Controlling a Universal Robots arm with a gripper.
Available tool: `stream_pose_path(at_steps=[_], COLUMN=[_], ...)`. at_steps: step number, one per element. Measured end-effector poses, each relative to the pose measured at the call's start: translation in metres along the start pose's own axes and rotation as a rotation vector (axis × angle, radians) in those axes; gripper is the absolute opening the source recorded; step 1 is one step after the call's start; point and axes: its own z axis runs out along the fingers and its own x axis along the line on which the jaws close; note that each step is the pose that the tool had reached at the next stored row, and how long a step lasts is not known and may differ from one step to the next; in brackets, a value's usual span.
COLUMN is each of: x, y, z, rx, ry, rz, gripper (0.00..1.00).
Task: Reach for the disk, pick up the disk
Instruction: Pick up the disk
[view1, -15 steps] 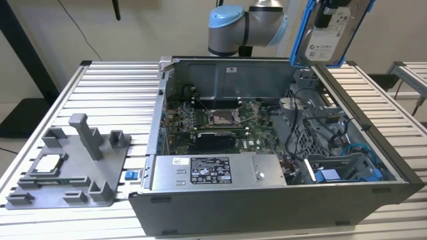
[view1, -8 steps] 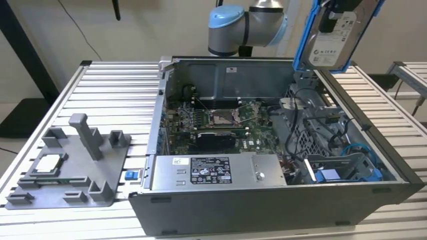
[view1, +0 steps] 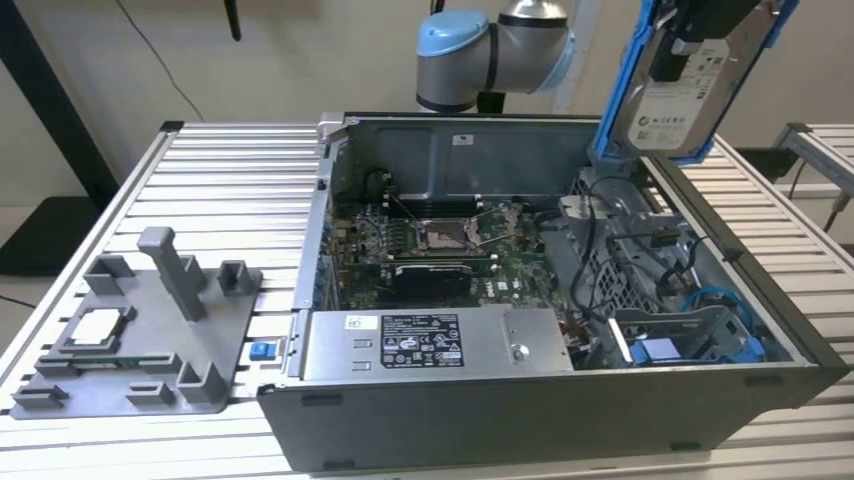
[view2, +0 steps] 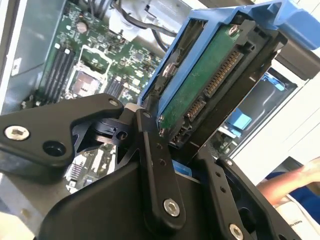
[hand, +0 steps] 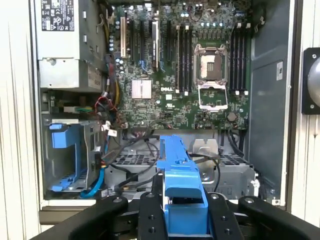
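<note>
The disk (view1: 674, 105), a silver drive with a white label in a bright blue bracket, hangs upright above the far right corner of the open computer case (view1: 534, 420). My gripper (view1: 705, 35) is shut on its upper end. In the second wrist view the disk (view2: 200, 85) shows its green circuit board and connectors, and the black fingers (view2: 156, 165) clamp it from both sides. In the first wrist view the blue bracket of the disk (hand: 180, 175) stands between the two fingers (hand: 149, 217), high over the case's inside.
The case lies open on a slatted metal table (view1: 227, 170), showing the motherboard (hand: 200, 75), power supply (view1: 427, 345) and a blue plastic bay (hand: 67, 155). A grey fixture (view1: 134, 340) holding a small square chip sits at the exterior view's left. A person's arm (view2: 292, 180) shows beside the case.
</note>
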Motion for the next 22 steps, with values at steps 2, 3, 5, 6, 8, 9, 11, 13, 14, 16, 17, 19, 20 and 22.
stream_pose_path(at_steps=[2, 3, 5, 6, 8, 9, 11, 13, 14, 16, 17, 19, 20, 22], x=[0.0073, 0.0106, 0.0174, 0.0206, 0.0277, 0.0313, 0.0390, 0.0471, 0.0514, 0.0606, 0.0651, 0.0740, 0.0788, 0.0875], y=[0.0005, 0.0009, 0.0015, 0.0019, 0.0027, 0.0032, 0.0038, 0.0045, 0.0046, 0.0049, 0.0050, 0.0053, 0.0054, 0.0058], z=[0.0008, 0.0011, 0.0019, 0.0022, 0.0030, 0.0033, 0.0038, 0.0043, 0.0044, 0.0048, 0.0049, 0.0053, 0.0054, 0.0059], rx=[0.0000, 0.0000, 0.0000, 0.0000, 0.0000, 0.0000, 0.0000, 0.0000, 0.0000, 0.0000, 0.0000, 0.0000, 0.0000, 0.0000], ry=[-0.0001, 0.0000, 0.0000, 0.0001, 0.0001, 0.0000, 0.0000, 0.0000, 0.0001, -0.0001, 0.0001, -0.0001, 0.0001, 0.0000], rz=[0.000, 0.000, 0.000, 0.000, 0.000, 0.000, 0.000, 0.000, 0.000, 0.000, 0.000, 0.000, 0.000, 0.000], gripper=[0.00, 0.00, 0.00, 0.00, 0.00, 0.00, 0.00, 0.00, 0.00, 0.00, 0.00, 0.00, 0.00, 0.00])
